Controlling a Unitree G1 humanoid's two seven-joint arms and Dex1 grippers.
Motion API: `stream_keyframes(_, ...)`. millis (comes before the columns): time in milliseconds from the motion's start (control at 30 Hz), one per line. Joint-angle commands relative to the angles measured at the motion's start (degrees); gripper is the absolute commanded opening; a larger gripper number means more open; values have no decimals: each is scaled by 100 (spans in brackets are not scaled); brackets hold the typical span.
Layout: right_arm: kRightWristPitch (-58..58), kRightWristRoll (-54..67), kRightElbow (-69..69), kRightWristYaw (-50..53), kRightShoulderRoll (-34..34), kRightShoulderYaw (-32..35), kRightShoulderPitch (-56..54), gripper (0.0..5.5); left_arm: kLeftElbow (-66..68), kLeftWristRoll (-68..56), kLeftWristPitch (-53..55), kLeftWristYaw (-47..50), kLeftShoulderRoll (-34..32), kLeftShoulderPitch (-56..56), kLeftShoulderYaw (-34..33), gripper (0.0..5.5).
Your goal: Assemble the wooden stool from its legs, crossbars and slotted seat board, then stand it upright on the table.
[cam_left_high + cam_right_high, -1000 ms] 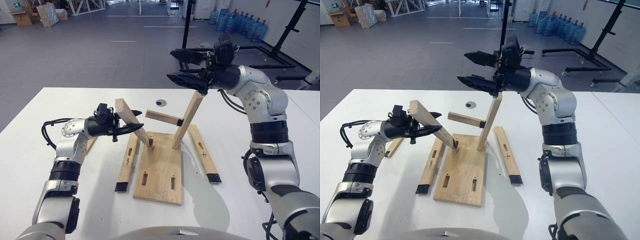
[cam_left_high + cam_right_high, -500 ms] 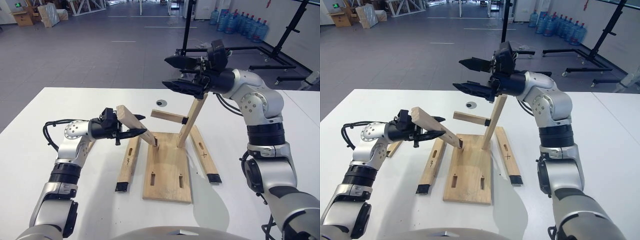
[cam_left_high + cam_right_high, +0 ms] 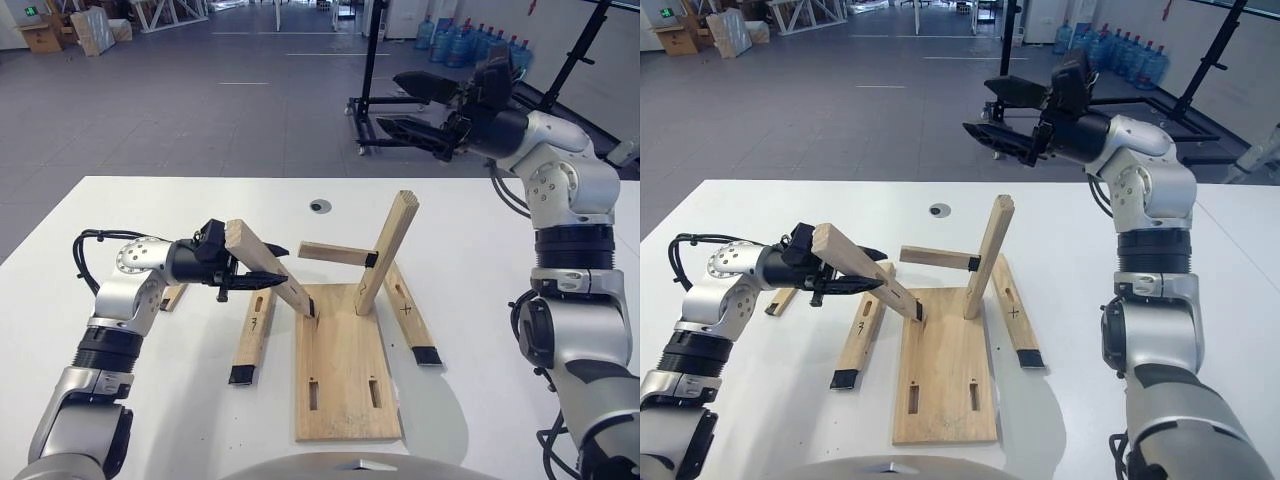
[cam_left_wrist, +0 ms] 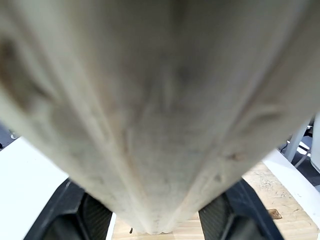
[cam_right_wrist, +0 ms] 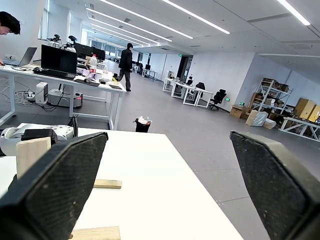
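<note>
1. Stool parts sit on the white table [image 3: 480, 250]; the biggest is the slotted seat board [image 3: 345, 375], lying flat near the table's middle with its long side running away from the robot
2. The standing leg [image 3: 387, 250] is planted at the board's far right corner and leans to the right, with nothing gripping it
3. The tilted leg [image 3: 262, 262] has its lower end touching the board's far left corner, and its top slants left toward the left arm
4. The left flat leg [image 3: 252, 335] lies on the table just beside the board's left edge, black cap toward the robot; the right flat leg [image 3: 408, 312] lies just beside the right edge, also capped
5. A crossbar [image 3: 330, 253] juts leftward from the standing leg's middle, joined there by a black fitting
6. The left gripper [image 3: 270, 268] is clamped on the tilted leg's upper half, a dark finger [image 4: 75, 212] on each side
7. The right gripper [image 3: 388, 102] hangs high above the table, spread wide and empty, well apart from the standing leg's top
8. A short wooden piece [image 3: 172, 297] lies by the left forearm, partly hidden
</note>
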State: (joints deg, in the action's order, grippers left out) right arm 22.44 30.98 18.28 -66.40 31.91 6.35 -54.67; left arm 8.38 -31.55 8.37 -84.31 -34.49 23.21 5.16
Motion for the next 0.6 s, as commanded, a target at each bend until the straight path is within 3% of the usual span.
stream_keyframes(33, 162, 85, -409, 60, 1, 16, 274, 450, -102, 247, 1068, -72, -578, -528, 373, 203)
stream_keyframes(333, 413, 207, -898, 168, -155, -86, 632, 450, 39, 83, 1688, 462, -781, -678, 301, 203)
stream_keyframes(600, 554, 306, -1386, 113, -184, -284, 727, 450, 397, 494, 1727, 557, -614, -375, 942, 203)
